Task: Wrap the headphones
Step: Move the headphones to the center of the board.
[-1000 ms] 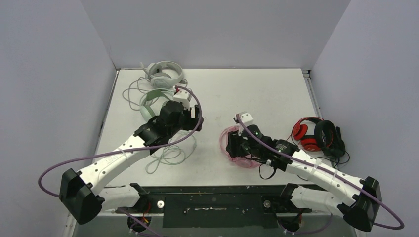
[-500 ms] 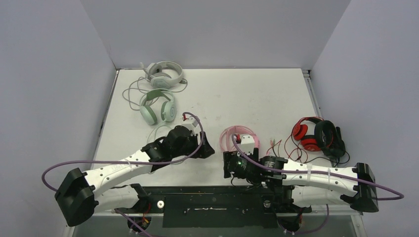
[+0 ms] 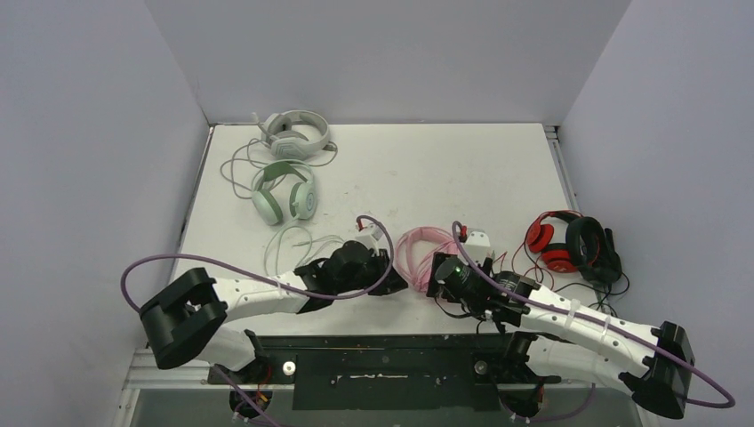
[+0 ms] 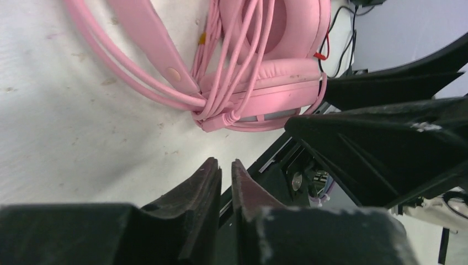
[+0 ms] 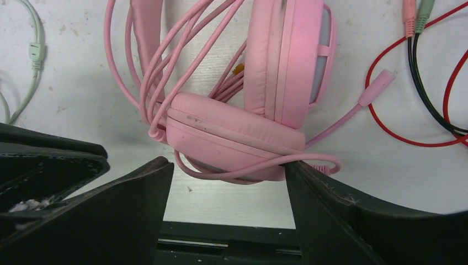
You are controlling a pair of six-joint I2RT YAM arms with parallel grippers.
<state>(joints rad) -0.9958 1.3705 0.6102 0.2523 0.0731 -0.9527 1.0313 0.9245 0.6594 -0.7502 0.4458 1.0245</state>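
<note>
Pink headphones (image 5: 237, 135) | inside wide-apart right end effector (image 5: 226, 163) | left end effector (image 4: 225, 164) together, just beside

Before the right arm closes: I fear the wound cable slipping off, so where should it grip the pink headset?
Grip the pink headset's near padded cup, coming from the table's near edge as the right gripper is aimed. The cup lies between its open fingers and cable loops cross its near rim, so closing there likely pins them.

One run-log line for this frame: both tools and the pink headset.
left tool: nearly shut, empty, beside pink headset | right tool: open, straddling ear cup | pink cable: looped around headset
</note>
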